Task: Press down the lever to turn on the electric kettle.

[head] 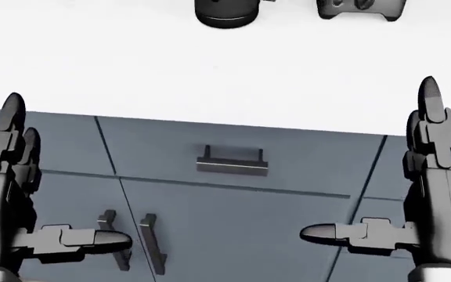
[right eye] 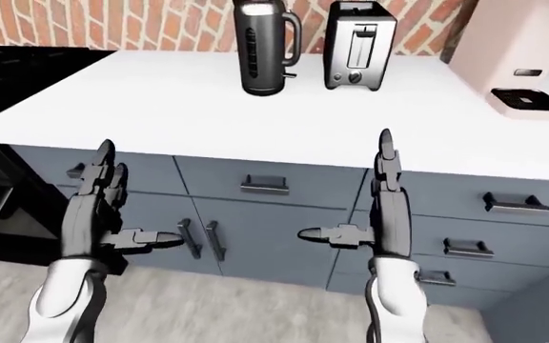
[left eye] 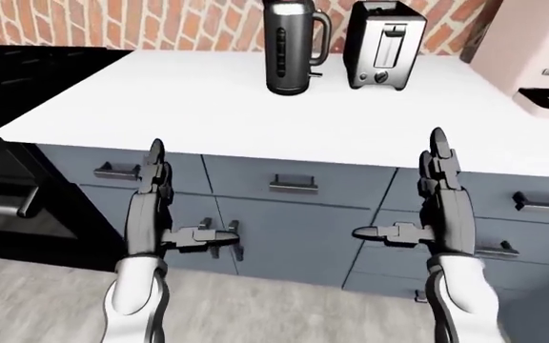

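Left-eye view showed your white counter (left eye: 207,100) over grey cabinets (left eye: 293,229). At its top edge stood the kettle (left eye: 289,46), just left of the toaster (left eye: 382,44). Your left hand (left eye: 155,207) and right hand (left eye: 441,207) hung below, fingers spread open, well apart from the kettle.
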{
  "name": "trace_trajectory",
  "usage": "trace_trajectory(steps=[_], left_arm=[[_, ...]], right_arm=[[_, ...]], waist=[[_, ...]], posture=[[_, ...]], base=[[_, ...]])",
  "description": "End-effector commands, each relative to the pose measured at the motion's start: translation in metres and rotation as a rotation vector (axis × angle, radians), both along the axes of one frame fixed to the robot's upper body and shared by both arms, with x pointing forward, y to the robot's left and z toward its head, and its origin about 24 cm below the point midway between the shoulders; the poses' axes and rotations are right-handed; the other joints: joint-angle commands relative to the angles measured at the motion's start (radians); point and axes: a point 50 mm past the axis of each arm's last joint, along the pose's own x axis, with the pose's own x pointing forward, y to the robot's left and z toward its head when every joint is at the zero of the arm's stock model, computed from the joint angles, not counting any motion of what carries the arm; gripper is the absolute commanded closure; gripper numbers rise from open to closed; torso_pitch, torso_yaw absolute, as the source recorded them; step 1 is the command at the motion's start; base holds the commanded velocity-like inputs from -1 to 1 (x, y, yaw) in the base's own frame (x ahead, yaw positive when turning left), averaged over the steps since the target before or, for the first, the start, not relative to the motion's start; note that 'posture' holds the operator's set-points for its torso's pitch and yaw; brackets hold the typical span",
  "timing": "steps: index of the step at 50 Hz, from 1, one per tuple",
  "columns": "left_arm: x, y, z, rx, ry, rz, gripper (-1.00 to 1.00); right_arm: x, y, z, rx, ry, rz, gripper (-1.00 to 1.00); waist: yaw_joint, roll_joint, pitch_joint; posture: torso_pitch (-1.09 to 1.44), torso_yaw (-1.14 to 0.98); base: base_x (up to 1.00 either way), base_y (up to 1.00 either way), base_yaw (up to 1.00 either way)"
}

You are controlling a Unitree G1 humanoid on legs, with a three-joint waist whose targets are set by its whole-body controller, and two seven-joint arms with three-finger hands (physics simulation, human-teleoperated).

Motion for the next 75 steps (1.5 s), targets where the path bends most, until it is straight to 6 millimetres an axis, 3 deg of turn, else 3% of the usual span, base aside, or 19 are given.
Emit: trace_trajectory(steps=[1,6,9,10,12,18,22,23,25,31,35,36,44,48,57,61,70,73,75], left_arm=[[-0.0022,-0.006,0.0198,0.01,-0.112,-0.03,-1.0],[-0.0021,-0.0062,0.0195,0.01,-0.111,-0.03,-1.0],[-0.0017,-0.007,0.0242,0.009,-0.111,-0.032,-1.0],[-0.002,-0.0067,0.0207,0.009,-0.111,-0.032,-1.0],[-0.0017,-0.0064,0.0198,0.009,-0.112,-0.032,-1.0],[-0.0013,-0.0067,0.0239,0.009,-0.111,-0.032,-1.0],[-0.0016,-0.0062,0.02,0.009,-0.111,-0.032,-1.0],[-0.0018,-0.0063,0.0201,0.009,-0.111,-0.032,-1.0],[-0.002,-0.0064,0.0201,0.009,-0.111,-0.032,-1.0],[-0.0024,-0.0066,0.0199,0.009,-0.11,-0.032,-1.0],[-0.0008,-0.0067,0.0239,0.009,-0.11,-0.033,-1.0],[-0.001,-0.007,0.0249,0.008,-0.11,-0.033,-1.0],[-0.002,-0.0072,0.027,0.009,-0.111,-0.033,-1.0],[-0.0019,-0.007,0.0257,0.01,-0.112,-0.033,-1.0],[-0.0013,-0.0066,0.0274,0.01,-0.112,-0.033,-1.0],[-0.0014,-0.0067,0.0285,0.011,-0.114,-0.033,-1.0],[-0.0018,-0.0056,0.0203,0.009,-0.112,-0.031,-1.0],[-0.0019,-0.0053,0.0205,0.009,-0.113,-0.03,-1.0],[-0.002,-0.0055,0.0198,0.009,-0.112,-0.03,-1.0]], right_arm=[[-0.0042,-0.0019,0.0193,-0.027,-0.107,-0.014,-1.0],[-0.0038,-0.0018,0.0195,-0.026,-0.108,-0.014,-1.0],[-0.0038,-0.0018,0.0196,-0.026,-0.108,-0.014,-1.0],[-0.0037,-0.0016,0.0198,-0.027,-0.108,-0.013,-1.0],[-0.0036,-0.0019,0.0193,-0.025,-0.108,-0.013,-1.0],[-0.0033,-0.0013,0.0188,-0.028,-0.105,-0.008,-1.0],[-0.0041,-0.0012,0.0196,-0.028,-0.105,-0.008,-1.0],[-0.0041,-0.0011,0.02,-0.029,-0.105,-0.007,-1.0],[-0.0044,-0.001,0.0203,-0.029,-0.106,-0.007,-1.0],[-0.004,-0.0009,0.0197,-0.029,-0.105,-0.006,-1.0],[-0.0036,-0.0013,0.0195,-0.029,-0.105,-0.006,-1.0],[-0.0036,-0.0011,0.0197,-0.029,-0.106,-0.005,-1.0],[-0.0032,-0.0005,0.0184,-0.028,-0.102,-0.002,-1.0],[-0.0027,-0.0002,0.0178,-0.029,-0.101,-0.001,-1.0],[-0.0024,0.0005,0.0174,-0.027,-0.099,0.002,-1.0],[-0.0029,0.0005,0.0185,-0.027,-0.102,0.002,-1.0],[-0.0039,-0.0002,0.0182,-0.018,-0.111,0.0,-1.0],[-0.0039,-0.0007,0.0185,-0.019,-0.113,-0.002,-1.0],[-0.0041,-0.0006,0.0185,-0.016,-0.114,0.0,-1.0]], waist=[[-0.005,-0.004,-0.017],[0.005,-0.061,-0.009],[0.002,-0.147,-0.034],[-0.009,-0.094,-0.02],[-0.014,-0.114,-0.014],[-0.022,-0.056,-0.001],[-0.024,0.048,-0.028],[-0.012,-0.003,-0.017],[-0.007,0.014,-0.014],[0.004,-0.043,-0.009],[0.005,-0.142,-0.031],[-0.009,-0.098,-0.02],[-0.021,-0.059,0.0],[-0.026,0.034,-0.023],[0.003,-0.04,-0.009],[0.005,-0.129,-0.027],[-0.027,-0.073,-0.009],[-0.031,-0.013,-0.023],[-0.031,-0.051,-0.021]], posture=[[0.0,0.0],[0.0,0.0],[0.0,0.0],[0.0,0.0],[0.0,0.0],[0.0,0.0],[0.0,0.0],[0.0,0.0],[0.0,0.0],[0.0,0.0],[0.0,0.0],[0.0,0.0],[0.0,0.0],[0.0,0.0],[0.0,0.0],[0.0,0.0],[0.0,0.0],[0.0,0.0],[0.0,0.0]], base=[[0.22,0.0,0.0],[0.22,0.0,0.0],[0.21,0.0,0.0],[0.22,0.0,0.0],[0.22,0.0,0.0],[0.22,0.0,0.0],[0.22,0.0,0.0],[0.22,0.0,0.0],[0.21,0.0,0.0],[0.22,0.0,0.0],[0.22,0.0,0.0],[0.22,0.0,0.0],[0.22,0.0,0.0],[0.22,0.0,0.0],[0.22,0.0,0.0],[0.22,0.0,0.0],[0.14,0.0,0.0],[0.0,0.0,0.0],[0.0,0.0,0.0]])
